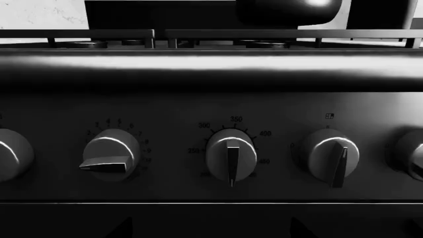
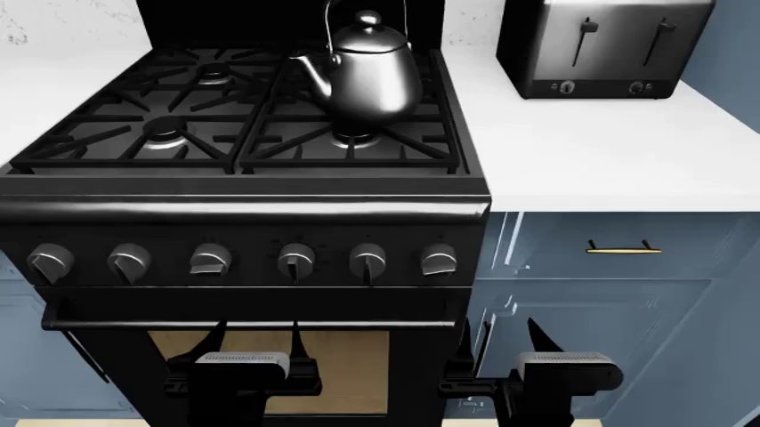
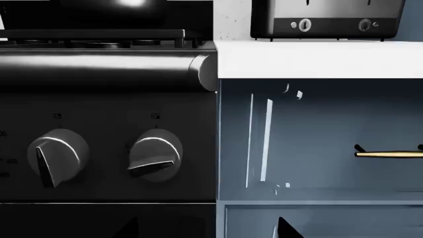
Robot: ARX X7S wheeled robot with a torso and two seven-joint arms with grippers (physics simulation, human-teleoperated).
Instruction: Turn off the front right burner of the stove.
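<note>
Both hands, left (image 2: pixel 259 331) and right (image 2: pixel 501 331), hang apart-fingered, empty, below stove (image 2: pixel 238 218). Rightmost knob (image 2: pixel 439 260) sits turned; right hand should square up, grip, rotate upright.

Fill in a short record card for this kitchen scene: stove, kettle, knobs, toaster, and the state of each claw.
stove: glossy black, four burners under black grates
front right burner: mostly hidden under the kettle
kettle: shiny metal, standing upright on the right-hand grates
knobs: six silver in a row; the rightmost knob has its pointer turned sideways
toaster: steel, on the white counter right of the stove
left claw: open, low before the oven door, touching nothing
right claw: open, before the blue cupboard
</note>
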